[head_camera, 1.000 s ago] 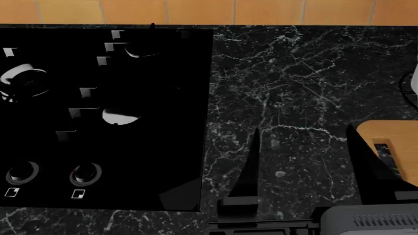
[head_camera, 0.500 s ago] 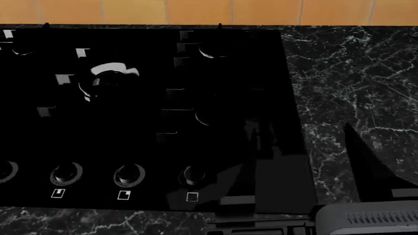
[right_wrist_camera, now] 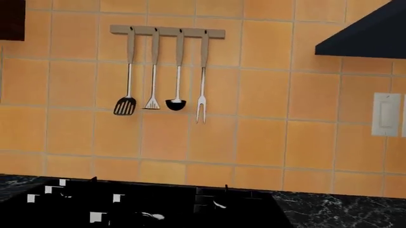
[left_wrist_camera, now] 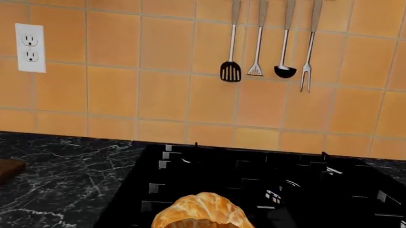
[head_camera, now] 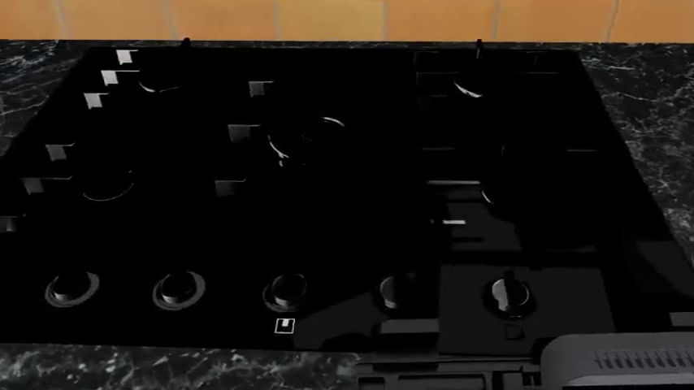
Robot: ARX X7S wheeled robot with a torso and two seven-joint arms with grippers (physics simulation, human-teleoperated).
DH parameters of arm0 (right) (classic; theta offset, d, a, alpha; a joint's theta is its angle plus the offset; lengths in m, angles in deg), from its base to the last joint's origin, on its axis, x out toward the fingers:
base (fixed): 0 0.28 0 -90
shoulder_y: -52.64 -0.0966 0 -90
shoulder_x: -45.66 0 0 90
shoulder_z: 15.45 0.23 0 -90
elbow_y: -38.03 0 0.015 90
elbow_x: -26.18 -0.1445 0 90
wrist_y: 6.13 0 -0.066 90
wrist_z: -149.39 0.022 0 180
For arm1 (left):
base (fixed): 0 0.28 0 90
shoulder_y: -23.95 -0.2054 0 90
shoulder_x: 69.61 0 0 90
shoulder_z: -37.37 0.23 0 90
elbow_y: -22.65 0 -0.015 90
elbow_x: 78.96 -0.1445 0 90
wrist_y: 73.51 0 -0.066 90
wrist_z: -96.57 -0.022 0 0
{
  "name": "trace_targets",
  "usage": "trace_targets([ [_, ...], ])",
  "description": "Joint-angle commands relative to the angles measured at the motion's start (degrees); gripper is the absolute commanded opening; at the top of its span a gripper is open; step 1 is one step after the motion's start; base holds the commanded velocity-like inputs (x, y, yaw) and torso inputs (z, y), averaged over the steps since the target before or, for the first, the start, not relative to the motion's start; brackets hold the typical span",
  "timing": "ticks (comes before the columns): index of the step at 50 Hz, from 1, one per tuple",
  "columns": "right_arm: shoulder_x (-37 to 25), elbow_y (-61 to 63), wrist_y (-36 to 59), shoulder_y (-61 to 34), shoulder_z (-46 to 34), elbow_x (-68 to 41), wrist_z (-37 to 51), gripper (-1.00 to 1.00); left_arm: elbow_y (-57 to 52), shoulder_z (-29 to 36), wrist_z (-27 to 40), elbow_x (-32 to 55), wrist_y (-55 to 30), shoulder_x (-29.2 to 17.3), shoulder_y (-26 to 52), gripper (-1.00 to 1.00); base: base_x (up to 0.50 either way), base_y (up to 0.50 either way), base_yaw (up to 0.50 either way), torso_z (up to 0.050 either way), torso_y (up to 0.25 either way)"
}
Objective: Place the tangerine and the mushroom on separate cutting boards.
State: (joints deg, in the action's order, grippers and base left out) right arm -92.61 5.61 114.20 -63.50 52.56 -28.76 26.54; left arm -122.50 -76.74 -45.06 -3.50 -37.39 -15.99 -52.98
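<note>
the current step reads as carrying a held object towards a board: none of the present views shows the mushroom or a full cutting board, so their locations cannot be stated. the head view is filled by the black cooktop (head_camera: 325,187) with its row of control knobs (head_camera: 284,291), set in the dark marble table (head_camera: 651,73); a grey part of the robot (head_camera: 618,361) shows at the lower edge. the left wrist view shows an orange object, likely the tangerine, held in the left gripper, a wall outlet (left_wrist_camera: 30,47), hanging utensils (left_wrist_camera: 269,45), and a dark brown edge (left_wrist_camera: 9,167) on the table that may be a board, though this cannot be confirmed. the right wrist view shows the utensil rack (right_wrist_camera: 166,31), a range hood corner (right_wrist_camera: 368,31) and a wall switch (right_wrist_camera: 387,114). neither set of fingers is in view, so whether the right ones are open or closed cannot be told. the next move likely calls for carrying the held object to a cutting board. no container or board contents are visible.
</note>
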Motion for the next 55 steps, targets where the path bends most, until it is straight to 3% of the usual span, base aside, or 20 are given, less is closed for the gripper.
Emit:
trace_targets([
  [1,-0.1,-0.4,-0.3,-0.1,0.3,0.6,-0.2,1.00,0.4,-0.8,-0.3,0.1,0.9,0.4,-0.6,-1.00,0.00,0.50,0.00,0.000,0.000],
  [25,-0.9,0.1,0.2,-2.0,-0.7,-0.7,0.9,1.00,0.4,-0.6,0.7,0.9,1.7,-0.3,-0.4,-1.00,0.00,0.50,0.00,0.000,0.000],
  [49,-0.6,0.7,1.5,-4.3,-3.6,-0.7,1.8,1.00,1.4,0.4,-2.6,-3.6,3.2,0.6,-2.0,-1.00,0.03,0.50,0.00,0.000,0.000],
  [55,-0.8,0.9,1.7,-5.0,-4.1,-0.6,2.0,1.00,0.8,0.3,-0.6,-1.3,2.8,-0.2,-1.4,-1.00,0.15,0.50,0.00,0.000,0.000],
])
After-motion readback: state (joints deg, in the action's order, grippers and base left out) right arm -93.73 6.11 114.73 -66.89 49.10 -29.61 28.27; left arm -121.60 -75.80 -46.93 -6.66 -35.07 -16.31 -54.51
